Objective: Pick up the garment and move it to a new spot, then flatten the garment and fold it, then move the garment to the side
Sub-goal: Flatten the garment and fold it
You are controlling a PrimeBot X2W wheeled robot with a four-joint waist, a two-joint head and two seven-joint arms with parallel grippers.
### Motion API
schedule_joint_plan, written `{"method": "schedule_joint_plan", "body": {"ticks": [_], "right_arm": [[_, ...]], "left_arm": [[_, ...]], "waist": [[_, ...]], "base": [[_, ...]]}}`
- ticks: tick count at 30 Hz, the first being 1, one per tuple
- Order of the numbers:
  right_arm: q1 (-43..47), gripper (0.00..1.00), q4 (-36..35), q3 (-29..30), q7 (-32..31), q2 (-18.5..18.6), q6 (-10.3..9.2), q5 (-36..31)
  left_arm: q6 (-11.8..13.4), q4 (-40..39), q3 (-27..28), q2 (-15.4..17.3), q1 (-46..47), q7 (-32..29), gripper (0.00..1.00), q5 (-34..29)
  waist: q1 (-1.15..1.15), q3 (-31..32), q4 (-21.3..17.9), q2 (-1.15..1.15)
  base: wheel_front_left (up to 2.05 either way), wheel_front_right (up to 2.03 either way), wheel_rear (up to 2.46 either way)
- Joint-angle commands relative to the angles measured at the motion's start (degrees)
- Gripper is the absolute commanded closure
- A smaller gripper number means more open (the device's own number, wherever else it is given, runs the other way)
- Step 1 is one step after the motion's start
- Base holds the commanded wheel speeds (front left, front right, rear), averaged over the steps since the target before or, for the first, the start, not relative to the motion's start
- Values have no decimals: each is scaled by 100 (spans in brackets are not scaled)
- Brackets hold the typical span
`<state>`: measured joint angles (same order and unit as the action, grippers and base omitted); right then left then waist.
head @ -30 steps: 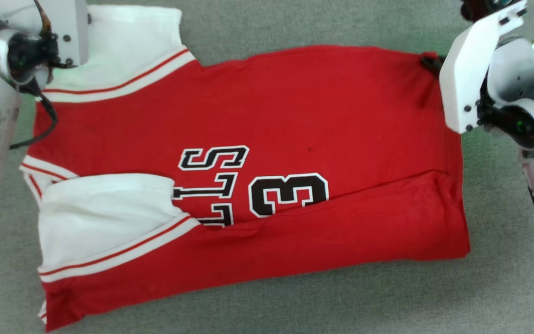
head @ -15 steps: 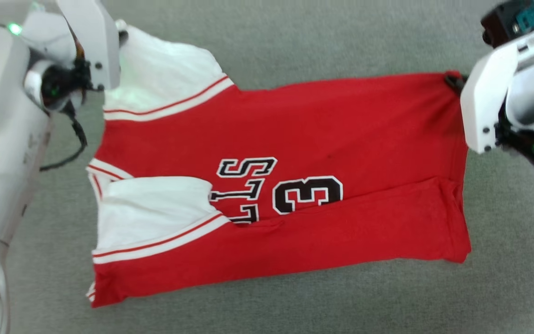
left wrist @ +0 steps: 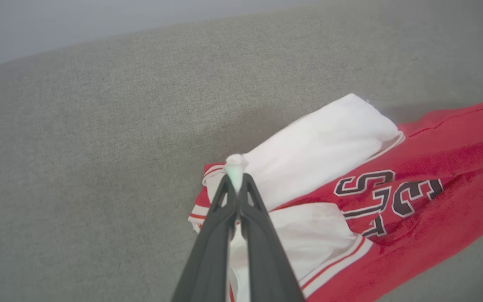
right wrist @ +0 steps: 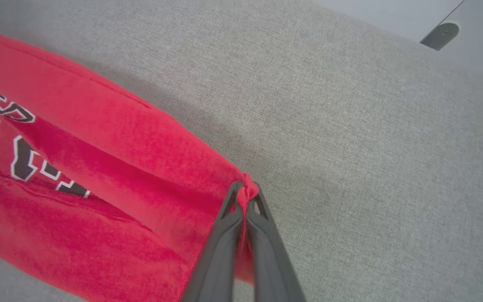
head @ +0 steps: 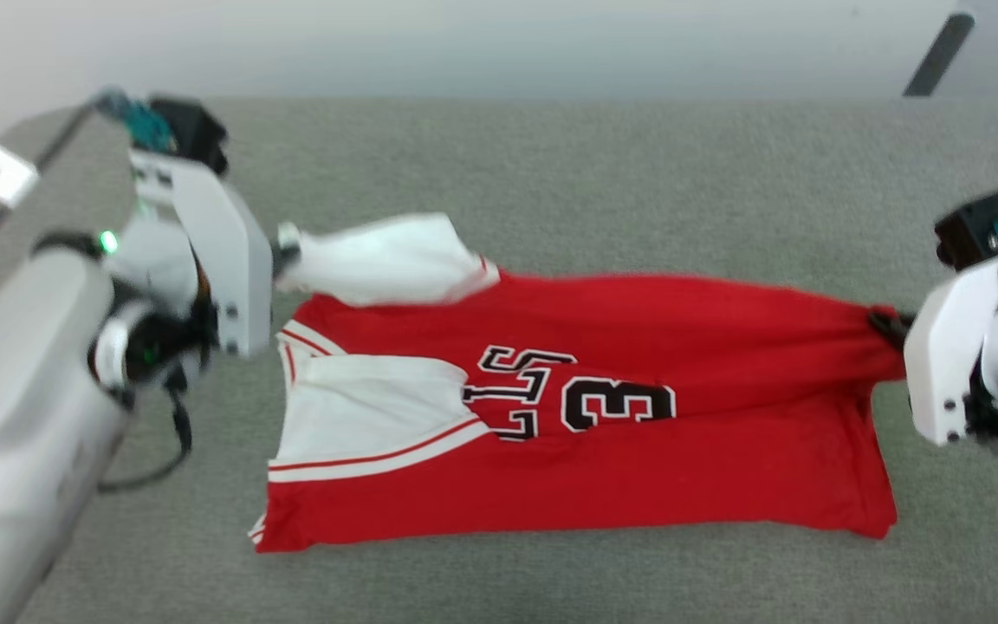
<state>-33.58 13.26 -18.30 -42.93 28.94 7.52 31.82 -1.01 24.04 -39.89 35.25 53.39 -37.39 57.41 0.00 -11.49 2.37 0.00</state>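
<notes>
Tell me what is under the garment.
The garment lies on a grey fabric surface, its far edge held up by the left gripper and the right gripper, both shut on it. Under that raised edge grey surface shows; the rest is covered.

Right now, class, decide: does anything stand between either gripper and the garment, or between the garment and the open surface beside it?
Nothing visible does. The left gripper is shut on a white sleeve of the garment, the right gripper on its red hem corner, and the grey surface around it shows no obstacle.
</notes>
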Motion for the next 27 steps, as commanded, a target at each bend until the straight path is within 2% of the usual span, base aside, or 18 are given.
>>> {"method": "schedule_joint_plan", "body": {"ticks": [1,3,4,7,12,20,21,22,23,24,25,26,27], "right_arm": [[210,100,-98,75,-31,61,-6,64],[453,100,-227,186,-47,93,-6,75],[453,100,-227,186,-47,93,-6,75],[769,100,-368,327,-87,115,-6,59],[1175,100,-488,461,-164,73,-6,38],[1436,100,-581,497,-300,-62,-6,-5],[1429,100,-592,499,-313,-78,-6,-9],[1426,100,-602,511,-332,-90,-6,-11],[1426,100,-611,521,-336,-101,-6,-20],[1428,96,-628,527,-364,-109,-6,-29],[1430,78,-650,534,-389,-115,-6,-31],[1436,71,-673,549,-397,-115,-6,-32],[1444,63,-705,567,-426,-114,-6,-42]], "left_arm": [[158,-292,1,116,-289,-73,100,61],[375,-742,6,229,-643,-168,100,167],[375,-742,6,229,-643,-168,100,167],[675,-1308,-8,381,-1117,-279,100,286],[984,-1797,-17,487,-1734,-330,100,526],[1010,-1731,-99,436,-2068,-328,98,647],[988,-1708,-100,430,-2063,-311,73,643],[974,-1684,-96,418,-2058,-305,62,654],[963,-1670,-102,420,-2054,-320,57,659],[951,-1675,-112,432,-2034,-333,42,649],[936,-1697,-94,428,-2004,-307,8,648],[938,-1703,-71,414,-1989,-301,0,676],[946,-1715,-71,418,-1984,-321,0,682]], "waist": [[0,261,231,0],[0,305,276,0],[0,305,276,0],[0,330,312,0],[0,355,334,0],[0,390,283,0],[0,398,270,0],[0,407,260,0],[0,418,253,0],[0,429,246,0],[0,438,240,0],[0,450,237,0],[0,465,238,0]], "base": [[0,0,0],[0,0,0],[0,0,0],[0,0,0],[0,0,0],[0,0,0],[0,0,0],[0,0,0],[0,0,0],[0,0,0],[0,0,0],[0,0,0],[0,0,0]]}}
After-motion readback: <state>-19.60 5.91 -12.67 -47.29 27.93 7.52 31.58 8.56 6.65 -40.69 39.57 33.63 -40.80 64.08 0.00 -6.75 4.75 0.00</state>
